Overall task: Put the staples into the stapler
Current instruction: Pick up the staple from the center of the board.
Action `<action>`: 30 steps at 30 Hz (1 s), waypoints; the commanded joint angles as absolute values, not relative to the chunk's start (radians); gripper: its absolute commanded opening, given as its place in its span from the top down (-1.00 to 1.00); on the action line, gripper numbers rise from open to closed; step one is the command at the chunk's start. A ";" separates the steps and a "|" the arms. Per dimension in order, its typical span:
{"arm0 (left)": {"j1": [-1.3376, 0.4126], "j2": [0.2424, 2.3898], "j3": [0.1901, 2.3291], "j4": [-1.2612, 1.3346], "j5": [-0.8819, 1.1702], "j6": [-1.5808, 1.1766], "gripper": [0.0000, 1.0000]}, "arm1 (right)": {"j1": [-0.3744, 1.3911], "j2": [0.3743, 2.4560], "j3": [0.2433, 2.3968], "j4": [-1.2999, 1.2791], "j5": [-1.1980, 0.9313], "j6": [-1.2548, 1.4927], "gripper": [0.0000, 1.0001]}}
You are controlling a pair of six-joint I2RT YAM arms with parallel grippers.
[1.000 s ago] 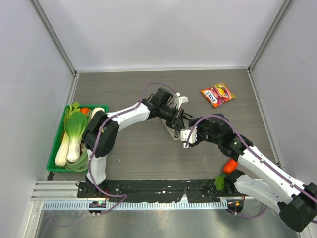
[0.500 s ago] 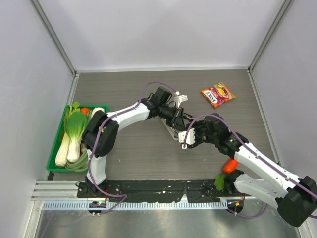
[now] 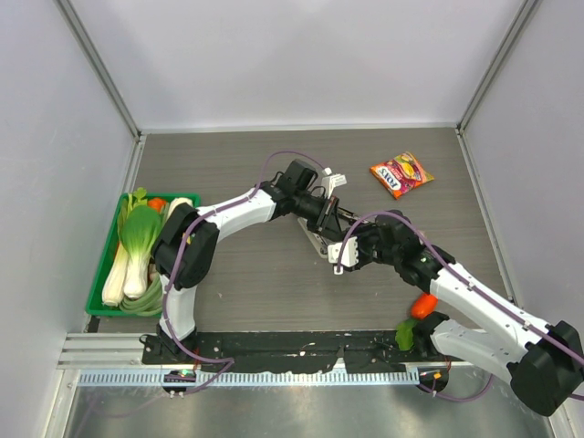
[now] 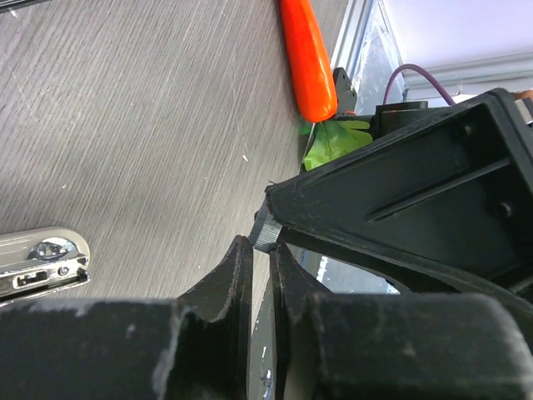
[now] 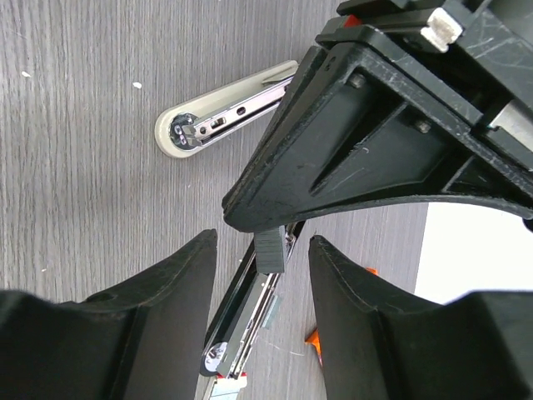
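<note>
Stapler [image 5: 223, 121]: open.
Left gripper [image 4: 261, 247]: clamped on staples [image 5: 271, 250] high above table.
Right gripper [image 5: 263, 260]: fingers [image 5: 166, 317] apart, straddling staples.

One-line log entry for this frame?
left gripper: shut on staple strip | right gripper: open, straddling staple strip | staple strip: in the air between right gripper's fingers

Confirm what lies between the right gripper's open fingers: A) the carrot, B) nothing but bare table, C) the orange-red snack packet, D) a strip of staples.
D: in the right wrist view the staple strip held by the left gripper is in the gap between the two fingers of the right gripper, with clear space on either side of it.
</note>
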State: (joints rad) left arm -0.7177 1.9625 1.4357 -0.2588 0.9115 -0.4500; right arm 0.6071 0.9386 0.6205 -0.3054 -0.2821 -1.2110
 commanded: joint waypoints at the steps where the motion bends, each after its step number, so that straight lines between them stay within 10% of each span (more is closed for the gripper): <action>1: -0.715 1.910 1.440 -0.210 0.943 -0.471 1.00 | 0.615 0.946 0.620 -0.259 -0.270 -1.239 -0.03; 19: -0.719 1.914 1.436 -0.187 0.959 -0.500 1.00 | 0.630 0.933 0.595 -0.235 -0.232 -1.276 0.55; 30: -0.713 1.898 1.439 -0.181 0.962 -0.492 0.46 | 0.630 0.907 0.586 -0.245 -0.222 -1.278 0.70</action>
State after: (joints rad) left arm -0.7185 1.9606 1.4326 -0.2314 0.9291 -0.4908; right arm 0.6212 0.9268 0.5915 -0.2630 -0.2272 -1.2678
